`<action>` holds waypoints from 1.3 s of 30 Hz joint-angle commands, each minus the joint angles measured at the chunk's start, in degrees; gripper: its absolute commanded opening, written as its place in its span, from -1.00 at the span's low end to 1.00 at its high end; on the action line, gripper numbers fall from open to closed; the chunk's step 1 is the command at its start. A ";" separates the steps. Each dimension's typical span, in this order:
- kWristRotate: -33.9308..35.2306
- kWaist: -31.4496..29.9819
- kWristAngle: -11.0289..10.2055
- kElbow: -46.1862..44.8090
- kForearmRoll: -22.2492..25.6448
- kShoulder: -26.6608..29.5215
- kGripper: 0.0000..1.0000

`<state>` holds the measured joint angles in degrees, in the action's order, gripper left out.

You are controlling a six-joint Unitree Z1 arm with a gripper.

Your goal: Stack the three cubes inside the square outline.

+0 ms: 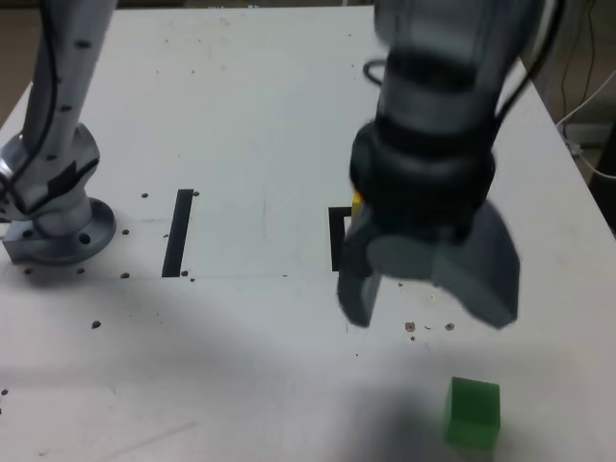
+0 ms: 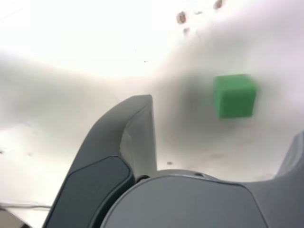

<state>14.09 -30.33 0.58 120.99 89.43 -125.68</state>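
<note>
The green cube (image 1: 474,412) sits alone on the white table (image 1: 241,115), near the front edge at the exterior view's right. Farther back, the gripper (image 1: 428,284) hangs above the table with jaws spread wide, holding nothing. It hides most of the black square outline (image 1: 337,236); a yellow sliver (image 1: 357,201) shows there. A black stripe (image 1: 178,233) lies left.

No readable text, labels or numbers anywhere
</note>
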 commanded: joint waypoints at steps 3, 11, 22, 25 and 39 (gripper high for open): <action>0.93 -2.03 1.82 4.07 1.23 -3.82 0.98; 0.72 -2.93 4.36 8.89 1.33 -8.94 0.98; -2.33 -2.34 5.77 13.13 0.69 -14.73 0.95; -3.47 -1.51 6.55 13.15 0.56 -16.15 0.92; -6.22 0.81 7.97 12.73 -0.54 -18.82 0.22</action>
<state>8.17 -29.59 8.14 133.70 88.68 -144.01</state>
